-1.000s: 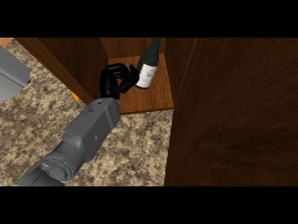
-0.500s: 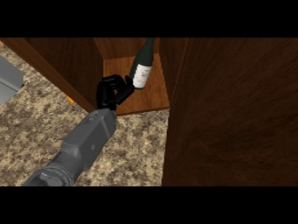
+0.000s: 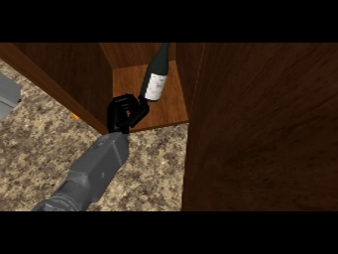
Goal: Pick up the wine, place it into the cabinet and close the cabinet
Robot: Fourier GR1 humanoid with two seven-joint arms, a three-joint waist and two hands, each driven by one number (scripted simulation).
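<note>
Dark-green glass, the wine bottle (image 3: 154, 79) is standing on the cabinet shelf (image 3: 168, 111), its long axis nearly upright, neck leaning slightly toward the back of the cabinet. Only one hand (image 3: 125, 113) is showing, likely the left; its fingers are curling beside the bottle's base, seemingly grasping nothing. Pulling back carelessly could be clipping the base and toppling it. The cabinet door (image 3: 274, 129) is hanging open.

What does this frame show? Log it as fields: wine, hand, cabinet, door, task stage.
wine: bottle standing on the cabinet shelf
hand: left hand at the bottle's base, fingers curled beside it; contact unclear
right hand: not in view
cabinet: open
door: door swung out, filling the view's right
task stage: wine inside, door not yet closed
</note>
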